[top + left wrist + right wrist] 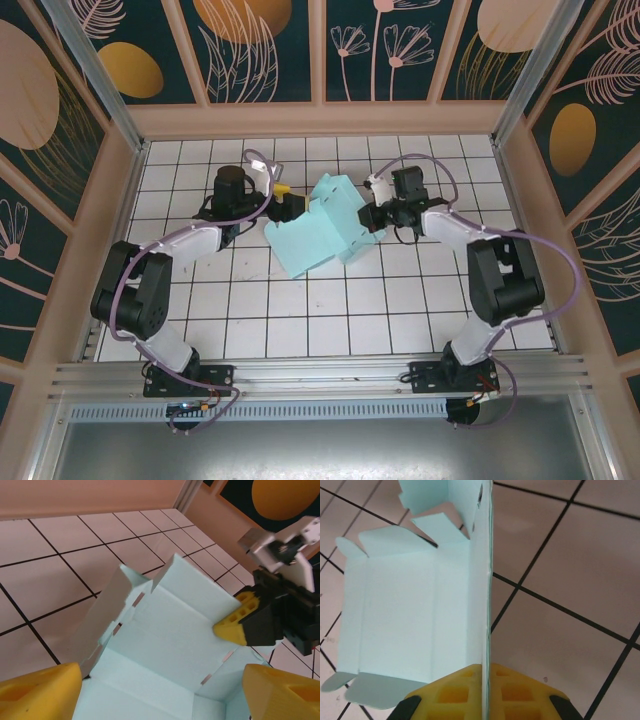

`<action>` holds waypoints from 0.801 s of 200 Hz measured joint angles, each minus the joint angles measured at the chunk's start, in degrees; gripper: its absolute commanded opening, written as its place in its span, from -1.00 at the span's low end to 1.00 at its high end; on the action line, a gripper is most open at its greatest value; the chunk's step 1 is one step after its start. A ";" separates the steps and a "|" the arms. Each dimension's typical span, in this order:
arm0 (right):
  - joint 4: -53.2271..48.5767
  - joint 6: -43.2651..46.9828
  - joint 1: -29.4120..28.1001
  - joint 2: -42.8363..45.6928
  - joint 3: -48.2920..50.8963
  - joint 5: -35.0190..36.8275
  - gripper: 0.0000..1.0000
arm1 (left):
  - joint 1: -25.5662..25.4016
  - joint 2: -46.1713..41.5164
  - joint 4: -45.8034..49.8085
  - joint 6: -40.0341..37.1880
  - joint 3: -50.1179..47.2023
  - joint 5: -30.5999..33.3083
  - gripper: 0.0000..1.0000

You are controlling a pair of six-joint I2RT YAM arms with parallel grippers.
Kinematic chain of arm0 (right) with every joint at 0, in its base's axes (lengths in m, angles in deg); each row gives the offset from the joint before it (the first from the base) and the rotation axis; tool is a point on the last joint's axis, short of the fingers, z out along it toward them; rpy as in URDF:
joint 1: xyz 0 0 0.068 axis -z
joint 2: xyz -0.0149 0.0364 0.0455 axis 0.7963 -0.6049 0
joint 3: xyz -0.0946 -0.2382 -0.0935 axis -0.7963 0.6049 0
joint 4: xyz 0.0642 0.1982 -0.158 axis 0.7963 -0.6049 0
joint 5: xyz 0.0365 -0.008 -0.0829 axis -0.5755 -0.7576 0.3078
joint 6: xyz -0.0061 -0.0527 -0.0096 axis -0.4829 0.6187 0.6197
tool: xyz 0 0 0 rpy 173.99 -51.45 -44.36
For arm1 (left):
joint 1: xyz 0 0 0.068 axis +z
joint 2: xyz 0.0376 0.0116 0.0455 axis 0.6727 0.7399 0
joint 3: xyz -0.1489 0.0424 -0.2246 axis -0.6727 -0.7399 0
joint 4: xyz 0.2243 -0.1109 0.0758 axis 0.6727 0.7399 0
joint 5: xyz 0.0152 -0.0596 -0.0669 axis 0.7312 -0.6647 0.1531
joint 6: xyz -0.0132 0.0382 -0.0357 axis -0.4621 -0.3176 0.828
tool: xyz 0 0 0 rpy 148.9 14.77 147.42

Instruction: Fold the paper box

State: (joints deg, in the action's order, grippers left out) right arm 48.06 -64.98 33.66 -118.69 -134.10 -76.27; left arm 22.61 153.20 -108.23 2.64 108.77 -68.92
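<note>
- I'm looking at a table [300, 330] of white tiles with dark grid lines. It is boxed in by a peach frame [320, 118] and dark teal panels [270, 50] painted with leaves and flowers.
- The paper box [325, 232] rests half-folded on the tiles, one panel standing upright and its flaps spread. The frame's back rail runs beyond it.
- The left gripper [288, 200] is at the box's left side with its jaws spread wide. Its yellow fingers [40, 695] are at the box's back left edge, and I can't tell if they touch it.
- The right gripper [373, 215] is at the box's right side, pinched tight on the upright panel's edge.
</note>
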 measured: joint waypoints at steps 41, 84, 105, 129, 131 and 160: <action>0.44 -5.60 3.02 -3.82 -1.79 -0.92 -0.34 | 0.00 0.00 0.42 -0.07 -0.13 0.81 0.67; 4.96 -9.44 6.12 -4.13 -1.75 -5.62 -0.09 | 0.00 0.22 1.03 -0.33 -0.68 0.81 0.68; 6.12 -10.43 6.12 -5.16 -1.75 -7.72 -0.17 | 0.00 0.33 1.09 -0.68 -0.76 0.79 0.68; 6.71 -11.02 6.12 -6.86 -1.75 -9.18 -0.29 | 0.00 0.37 1.27 -0.92 -0.76 0.79 0.68; 6.71 -11.19 6.12 -6.97 -1.75 -9.20 -0.33 | 0.00 0.39 1.27 -0.92 -0.76 0.79 0.68; 6.99 -11.32 6.16 -7.39 -1.75 -9.18 -0.92 | 0.00 0.44 1.38 -1.16 -0.76 0.79 0.68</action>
State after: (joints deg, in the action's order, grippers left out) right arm 55.05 -76.30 39.83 -126.08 -135.85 -85.45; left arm 22.61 153.63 -106.85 1.49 108.01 -68.13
